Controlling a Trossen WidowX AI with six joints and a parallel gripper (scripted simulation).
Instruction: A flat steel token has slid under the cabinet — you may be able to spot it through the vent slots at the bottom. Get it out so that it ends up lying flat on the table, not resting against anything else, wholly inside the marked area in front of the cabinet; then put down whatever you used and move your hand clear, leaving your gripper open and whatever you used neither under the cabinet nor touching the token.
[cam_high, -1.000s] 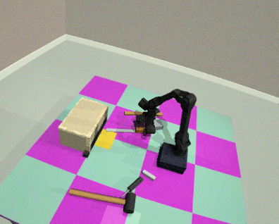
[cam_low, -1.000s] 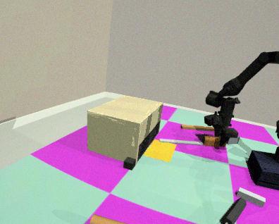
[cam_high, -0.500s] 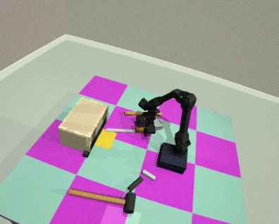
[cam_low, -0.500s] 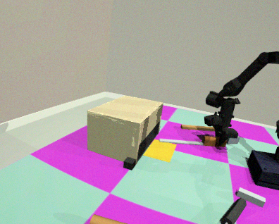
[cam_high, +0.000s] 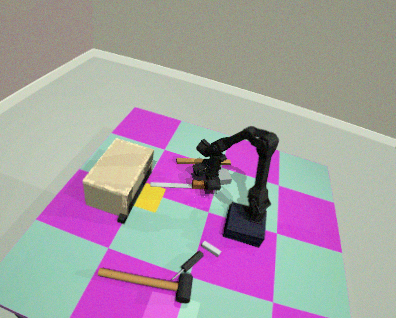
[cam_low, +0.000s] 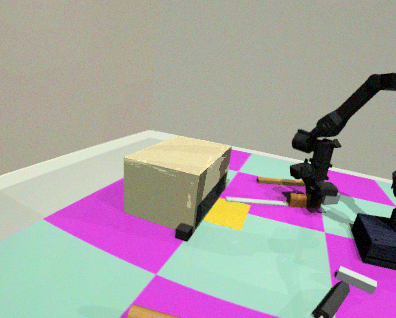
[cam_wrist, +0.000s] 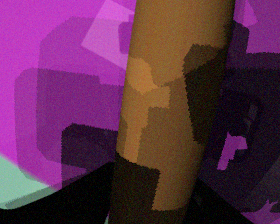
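The beige cabinet (cam_high: 117, 167) (cam_low: 160, 192) stands at the left, with a dark vented strip low along its front. The token cannot be made out in any view. The yellow marked area (cam_high: 150, 198) (cam_low: 227, 214) lies in front of the cabinet. A long tool with a flat pale blade (cam_high: 170, 185) (cam_low: 255, 201) and a brown handle (cam_high: 198, 184) (cam_low: 297, 200) (cam_wrist: 175, 30) lies low over the table, blade toward the cabinet, its tip near the marked area's back edge. My gripper (cam_high: 209, 185) (cam_low: 314, 201) (cam_wrist: 150, 177) points down and is shut on the tool's handle.
A wooden stick (cam_high: 186, 161) (cam_low: 270, 180) lies behind the gripper. A hammer (cam_high: 140, 280), a dark-handled screwdriver (cam_high: 192, 261) (cam_low: 331, 300) and a white block (cam_high: 211, 248) (cam_low: 357, 279) lie nearer the front. A small black block (cam_high: 122, 218) (cam_low: 184, 231) sits at the cabinet's front corner.
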